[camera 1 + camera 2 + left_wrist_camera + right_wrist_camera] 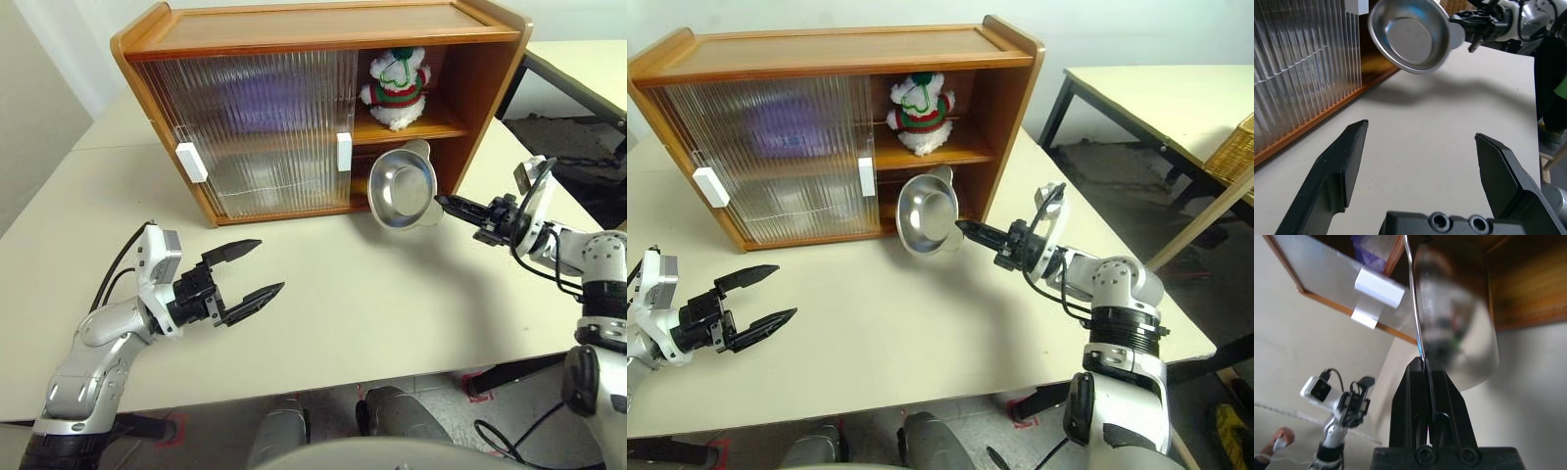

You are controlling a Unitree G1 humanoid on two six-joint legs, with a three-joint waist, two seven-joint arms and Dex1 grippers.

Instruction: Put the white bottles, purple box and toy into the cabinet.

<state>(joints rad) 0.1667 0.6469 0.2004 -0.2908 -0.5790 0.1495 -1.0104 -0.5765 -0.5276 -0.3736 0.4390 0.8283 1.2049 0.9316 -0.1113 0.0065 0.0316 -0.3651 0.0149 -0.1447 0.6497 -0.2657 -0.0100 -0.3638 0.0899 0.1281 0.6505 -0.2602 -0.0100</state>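
The right tool point(449, 204) is gripping the bowl point(400, 188) by its rim; it should ease level into the cabinet point(470, 88) opening. The left tool point(257, 267) is hanging released.

Head stereo pair looks forward and down over the table point(323, 294) at the cabinet point(294, 108), mid-range. Left wrist camera looks low along the tabletop; right wrist camera sits close behind the steel bowl point(1459, 328). All four share the bowl and the cabinet front.
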